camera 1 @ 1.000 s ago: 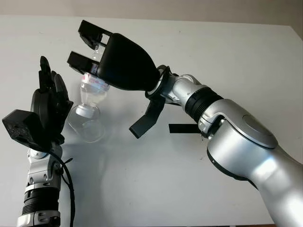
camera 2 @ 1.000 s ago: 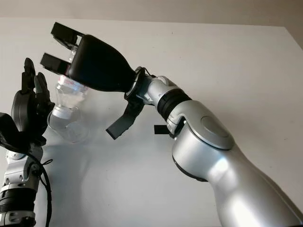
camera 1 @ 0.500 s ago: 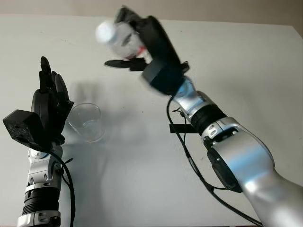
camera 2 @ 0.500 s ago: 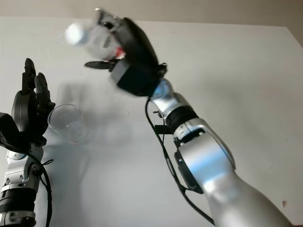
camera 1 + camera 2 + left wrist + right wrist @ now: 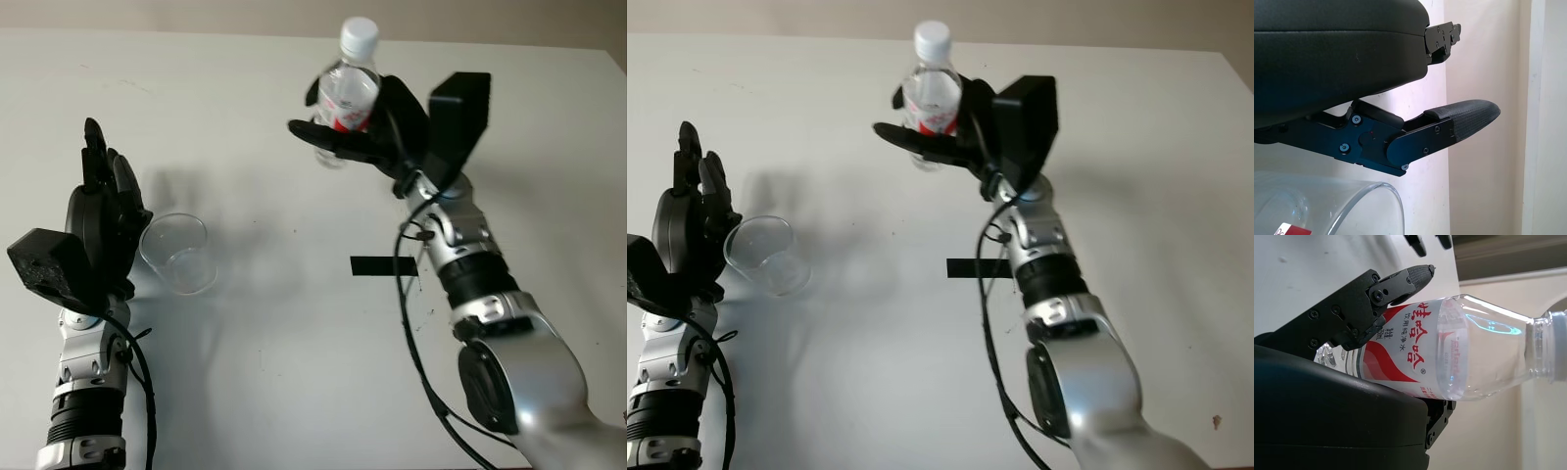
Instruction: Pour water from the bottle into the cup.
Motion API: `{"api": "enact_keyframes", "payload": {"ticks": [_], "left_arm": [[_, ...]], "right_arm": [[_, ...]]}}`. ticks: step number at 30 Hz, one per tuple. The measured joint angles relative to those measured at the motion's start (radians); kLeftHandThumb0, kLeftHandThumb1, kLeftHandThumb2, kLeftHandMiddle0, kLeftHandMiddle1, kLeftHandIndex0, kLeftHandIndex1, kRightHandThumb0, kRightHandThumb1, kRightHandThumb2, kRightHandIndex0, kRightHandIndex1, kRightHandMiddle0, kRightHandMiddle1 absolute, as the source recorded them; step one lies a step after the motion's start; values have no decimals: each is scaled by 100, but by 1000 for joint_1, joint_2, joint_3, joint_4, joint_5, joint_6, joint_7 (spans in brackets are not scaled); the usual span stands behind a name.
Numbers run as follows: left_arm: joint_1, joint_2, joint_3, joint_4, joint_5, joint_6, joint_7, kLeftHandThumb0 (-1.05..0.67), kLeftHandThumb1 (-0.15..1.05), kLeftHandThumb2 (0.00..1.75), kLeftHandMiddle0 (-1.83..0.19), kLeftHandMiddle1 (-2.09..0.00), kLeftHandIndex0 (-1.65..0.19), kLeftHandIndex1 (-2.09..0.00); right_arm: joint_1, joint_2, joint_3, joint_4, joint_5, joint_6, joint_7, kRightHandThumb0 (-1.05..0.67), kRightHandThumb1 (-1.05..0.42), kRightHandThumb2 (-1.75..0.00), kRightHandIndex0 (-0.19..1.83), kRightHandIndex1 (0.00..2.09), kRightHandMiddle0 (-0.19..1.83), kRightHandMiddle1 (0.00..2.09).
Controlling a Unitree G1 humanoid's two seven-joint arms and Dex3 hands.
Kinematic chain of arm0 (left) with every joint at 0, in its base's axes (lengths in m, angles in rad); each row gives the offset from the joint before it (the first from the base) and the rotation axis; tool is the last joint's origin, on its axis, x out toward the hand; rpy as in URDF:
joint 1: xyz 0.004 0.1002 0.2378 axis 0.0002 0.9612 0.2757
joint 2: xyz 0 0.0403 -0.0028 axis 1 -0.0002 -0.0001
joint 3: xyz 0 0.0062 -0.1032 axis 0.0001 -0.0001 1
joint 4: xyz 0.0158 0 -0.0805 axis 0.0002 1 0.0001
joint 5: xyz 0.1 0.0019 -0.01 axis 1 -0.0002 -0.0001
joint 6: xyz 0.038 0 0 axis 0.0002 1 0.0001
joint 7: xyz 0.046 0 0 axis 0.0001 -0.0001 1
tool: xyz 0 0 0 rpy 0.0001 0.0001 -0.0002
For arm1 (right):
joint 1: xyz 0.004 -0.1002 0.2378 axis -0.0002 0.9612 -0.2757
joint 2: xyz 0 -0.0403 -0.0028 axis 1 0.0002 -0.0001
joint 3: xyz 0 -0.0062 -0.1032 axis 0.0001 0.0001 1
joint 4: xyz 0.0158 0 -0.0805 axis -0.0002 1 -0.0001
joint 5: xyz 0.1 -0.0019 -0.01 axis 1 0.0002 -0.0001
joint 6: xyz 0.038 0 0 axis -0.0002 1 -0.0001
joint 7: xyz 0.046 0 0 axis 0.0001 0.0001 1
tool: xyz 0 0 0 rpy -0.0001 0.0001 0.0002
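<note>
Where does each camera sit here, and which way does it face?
Left and right eye views: on the head, looking forward and down at the white table; both arms enter from below.
Left wrist view: beside the open left hand, facing the clear plastic cup.
Right wrist view: beside the right hand, facing its clear red-labelled water bottle.
Shared: eye and wrist views show cup and bottle.

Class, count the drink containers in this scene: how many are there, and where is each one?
2. The bottle is held upright in the right hand above the table's far side; the cup stands on the table beside the open left hand.
</note>
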State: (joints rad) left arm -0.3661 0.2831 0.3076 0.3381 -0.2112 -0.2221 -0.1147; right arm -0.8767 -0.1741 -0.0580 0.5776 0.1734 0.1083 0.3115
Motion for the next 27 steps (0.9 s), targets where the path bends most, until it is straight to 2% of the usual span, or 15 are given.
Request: {"api": "enact_keyframes", "payload": {"ticks": [6, 11, 16, 19, 23, 27], "left_arm": [[6, 0, 5, 1, -1, -4, -8, -67, 105, 82, 19, 0, 19, 0], [9, 2, 13, 9, -10, -9, -24, -69, 105, 82, 19, 0, 19, 0], [9, 2, 13, 7, -8, -9, -20, -70, 105, 83, 19, 0, 19, 0], [11, 4, 13, 6, -7, -9, -22, -71, 105, 82, 19, 0, 19, 0], [14, 7, 13, 3, -1, -9, -22, -71, 105, 82, 19, 0, 19, 0], [16, 7, 13, -4, 2, -4, -22, -71, 105, 82, 19, 0, 19, 0]], "right_arm": [[185, -22, -23, -340, 52, 189, 11, -25, -105, -31, 132, 209, 67, 209], [369, -46, -13, -599, 55, 227, 30, -26, -105, -30, 118, 209, 56, 209], [458, -60, -6, -698, 49, 233, 31, -27, -105, -29, 105, 209, 44, 209], [505, -70, -1, -738, 46, 241, 35, -27, -105, -26, 95, 209, 24, 209], [559, -76, 0, -784, 40, 263, 25, -23, -105, -26, 68, 209, -10, 209], [580, -84, 1, -804, 25, 279, 9, -23, -105, -27, 64, 209, -17, 209]]}}
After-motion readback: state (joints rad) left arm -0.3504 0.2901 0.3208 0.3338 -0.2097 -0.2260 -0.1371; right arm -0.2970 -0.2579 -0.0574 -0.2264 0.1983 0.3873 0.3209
